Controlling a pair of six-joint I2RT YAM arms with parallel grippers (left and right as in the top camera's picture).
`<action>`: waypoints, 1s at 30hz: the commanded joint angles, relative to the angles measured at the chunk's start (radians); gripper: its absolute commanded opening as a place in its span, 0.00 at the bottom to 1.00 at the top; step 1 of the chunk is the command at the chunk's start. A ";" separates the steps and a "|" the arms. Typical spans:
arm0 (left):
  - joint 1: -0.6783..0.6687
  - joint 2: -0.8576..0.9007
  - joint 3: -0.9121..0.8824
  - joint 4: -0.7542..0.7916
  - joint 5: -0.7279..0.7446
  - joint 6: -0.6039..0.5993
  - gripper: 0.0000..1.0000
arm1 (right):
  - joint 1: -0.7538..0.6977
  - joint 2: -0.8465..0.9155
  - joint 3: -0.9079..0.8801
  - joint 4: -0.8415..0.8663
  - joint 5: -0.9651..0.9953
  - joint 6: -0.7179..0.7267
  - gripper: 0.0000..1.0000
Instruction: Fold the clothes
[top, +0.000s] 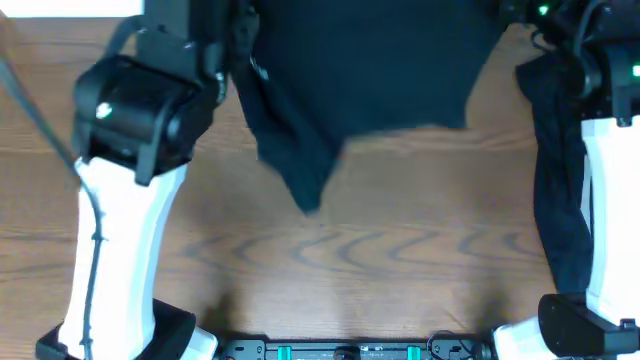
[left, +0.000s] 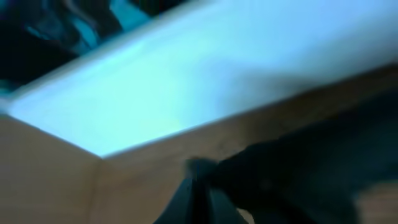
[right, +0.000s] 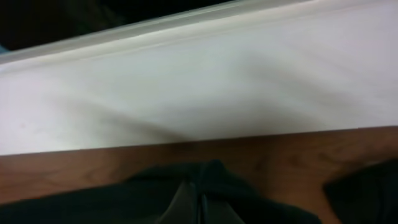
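At far centre of worktop (top: 400, 260), clothes (top: 370, 70) span between arms, one corner pointing near. Left claw (left: 198, 186) and right claw (right: 199, 202) each pinched shut on fabric; left view blurred. Risks: thin pinch slips free; fabric draped along right arm (top: 605, 200) snags, skewing fold.

No readable text, label or number appears anywhere.

Clothes (top: 370, 70) plain black. Table (top: 400, 250) brown, dark wavy wood grain. Arm (top: 115, 250) white link, black joint housing at upper left. Panel (right: 199, 81) off-white, blue-tinted in left wrist view.
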 joint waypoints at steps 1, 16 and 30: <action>0.004 -0.050 0.079 -0.074 0.032 0.039 0.06 | -0.032 -0.029 0.015 -0.042 0.021 0.004 0.01; 0.004 -0.036 0.048 -0.557 0.256 -0.167 0.17 | 0.023 -0.028 0.015 -0.592 0.005 -0.139 0.15; 0.005 -0.116 0.047 -0.557 0.254 -0.192 0.66 | 0.027 -0.028 0.015 -0.672 0.005 -0.179 0.50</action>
